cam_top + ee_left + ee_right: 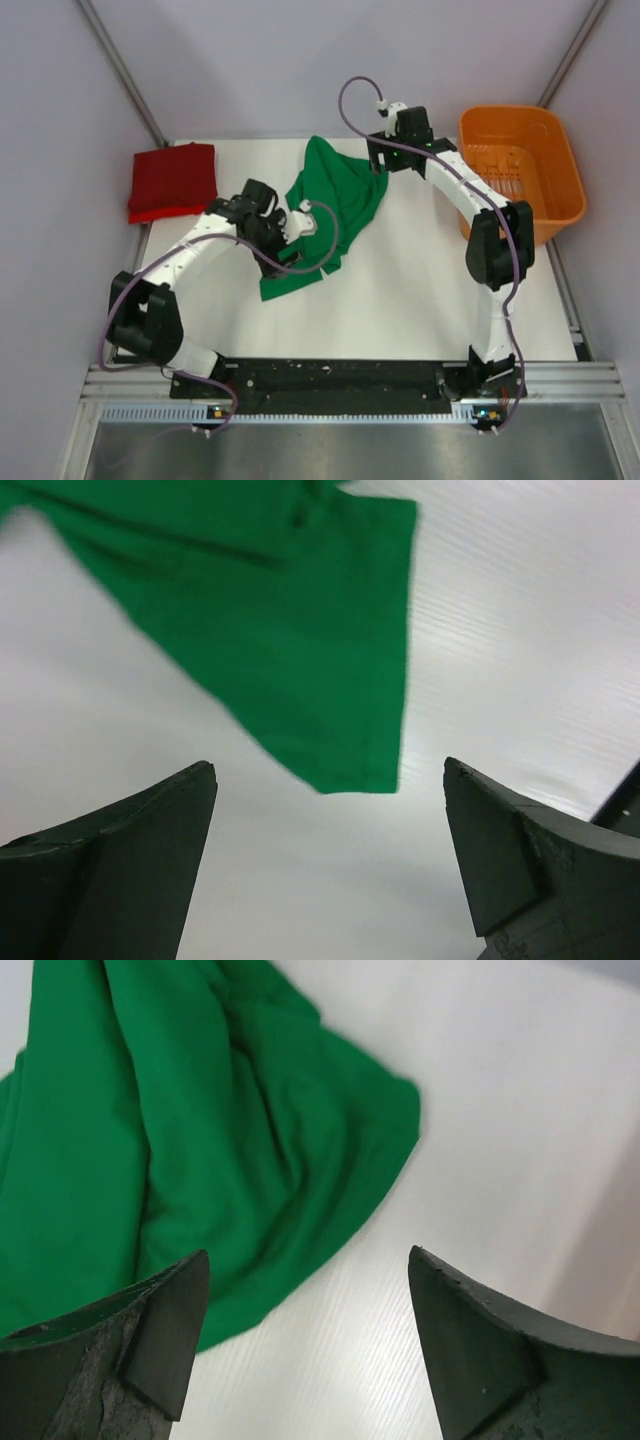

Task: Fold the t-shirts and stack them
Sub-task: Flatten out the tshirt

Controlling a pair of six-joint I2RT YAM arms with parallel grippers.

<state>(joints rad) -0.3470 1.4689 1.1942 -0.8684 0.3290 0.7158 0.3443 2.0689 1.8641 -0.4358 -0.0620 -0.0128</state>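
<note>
We see the bright green cloth t-shirt (335,205) lying crumpled mid-worktop, a bit toward the far side, w/ a flatter flap reaching near-left. The dark red cloth t-shirt (172,180) sits at the far-left corner of the white worktop (400,290). It looks already folded into a rough rectangle, its left edge seemingly at or past the worktop's edge. The orange plastic basket (562,150) stands far right, apart from both shirts.

The left tool (290,225) hovers over the green shirt's left side. In its wrist view the left tool (330,770) is released: jaws spread wide, nothing btwn them, a green corner just beyond. The right tool (378,165) is at the shirt's far-right edge. Seen from its wrist, the right tool (308,1255) is likewise released, w/ bunched cloth on the left and bare worktop on the right.

We judge the green shirt isn't flattened yet, so folding is at an early stage. What could go wrong:
- A pinch into the bunched folds prob. takes several layers, so the heap drags instead of spreading.
- If the two tools take mismatched spots, e.g. sleeve vs hem, the cloth twists.
- The left wrist view is blurred, so a closing tool may miss the corner.
- The worktop looks smooth, so the cloth may slide.
- At stacking, the red shirt could get nudged off its edge.
</note>
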